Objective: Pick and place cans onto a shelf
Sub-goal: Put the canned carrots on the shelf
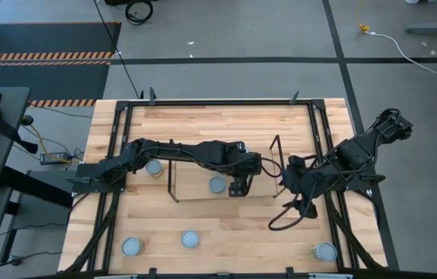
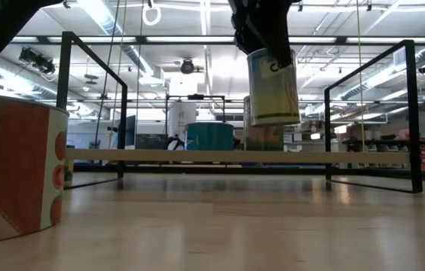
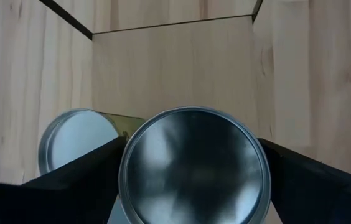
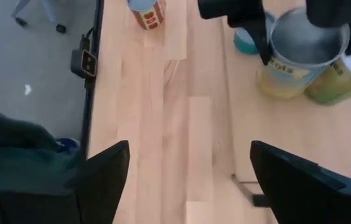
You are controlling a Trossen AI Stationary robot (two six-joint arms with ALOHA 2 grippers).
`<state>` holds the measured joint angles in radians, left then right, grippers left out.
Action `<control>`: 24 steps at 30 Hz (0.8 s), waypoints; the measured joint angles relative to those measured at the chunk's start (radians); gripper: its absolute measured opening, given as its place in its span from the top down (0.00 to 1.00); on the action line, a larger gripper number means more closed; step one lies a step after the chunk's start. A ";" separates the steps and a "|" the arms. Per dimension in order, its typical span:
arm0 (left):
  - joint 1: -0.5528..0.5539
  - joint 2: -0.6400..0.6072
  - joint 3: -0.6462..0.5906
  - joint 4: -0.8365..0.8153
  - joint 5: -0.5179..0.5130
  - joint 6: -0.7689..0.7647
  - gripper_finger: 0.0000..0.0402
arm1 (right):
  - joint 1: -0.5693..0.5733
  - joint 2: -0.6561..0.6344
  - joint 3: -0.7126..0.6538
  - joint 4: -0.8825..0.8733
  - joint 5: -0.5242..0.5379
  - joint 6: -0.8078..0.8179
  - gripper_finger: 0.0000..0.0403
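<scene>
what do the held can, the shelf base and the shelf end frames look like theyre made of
Held can in the left pincer: metal, its top bare, shiny and reflective; the side label looks like paper. Shelf base: pale wood, matte, with faint grain. End frames: thin dark rod, probably painted metal.

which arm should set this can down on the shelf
Left. The left gripper already grips the held can above the shelf, beside a can already on it. The right gripper is open, off the shelf's right end.

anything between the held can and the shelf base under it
Nothing visible. The left end effector holds the can above bare shelf board; another can stands beside it, not under it.
</scene>
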<state>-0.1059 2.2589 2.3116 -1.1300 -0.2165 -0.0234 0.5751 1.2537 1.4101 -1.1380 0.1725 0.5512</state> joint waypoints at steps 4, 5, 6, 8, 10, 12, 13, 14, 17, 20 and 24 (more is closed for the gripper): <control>0.000 -0.002 0.000 -0.027 0.000 -0.019 0.12 | 0.000 0.009 -0.001 0.003 0.108 -0.130 0.17; -0.002 -0.004 0.000 -0.032 0.000 -0.019 0.12 | 0.000 0.013 -0.002 0.011 0.138 -0.171 0.17; -0.005 -0.007 0.000 -0.029 -0.001 -0.023 0.12 | 0.000 0.017 -0.005 0.023 0.162 -0.216 0.17; -0.007 -0.016 0.000 -0.032 -0.007 -0.041 0.12 | 0.000 0.028 -0.023 0.056 0.191 -0.302 0.17; -0.011 -0.028 0.000 -0.044 -0.011 -0.045 0.12 | 0.000 0.039 -0.047 0.103 0.196 -0.361 0.17; -0.012 -0.042 0.000 -0.059 -0.019 -0.045 0.12 | -0.004 0.049 -0.078 0.149 0.197 -0.390 0.17; -0.012 -0.047 0.000 -0.071 -0.019 -0.049 0.12 | -0.007 0.057 -0.093 0.170 0.199 -0.395 0.17; -0.012 -0.053 0.000 -0.078 -0.019 -0.052 0.12 | -0.009 0.064 -0.106 0.193 0.199 -0.397 0.17; -0.011 -0.064 0.000 -0.066 -0.018 -0.068 0.12 | -0.022 0.078 -0.139 0.241 0.200 -0.398 0.17; -0.016 -0.063 0.000 -0.047 -0.002 -0.069 0.12 | -0.033 0.093 -0.145 0.268 0.202 -0.393 0.17; -0.025 -0.050 -0.007 -0.036 0.000 -0.053 0.12 | -0.038 0.094 -0.145 0.310 0.201 -0.389 0.17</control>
<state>-0.1306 2.2089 2.3043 -1.1664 -0.2165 -0.0769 0.5369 1.3482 1.2648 -0.8276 0.3738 0.1627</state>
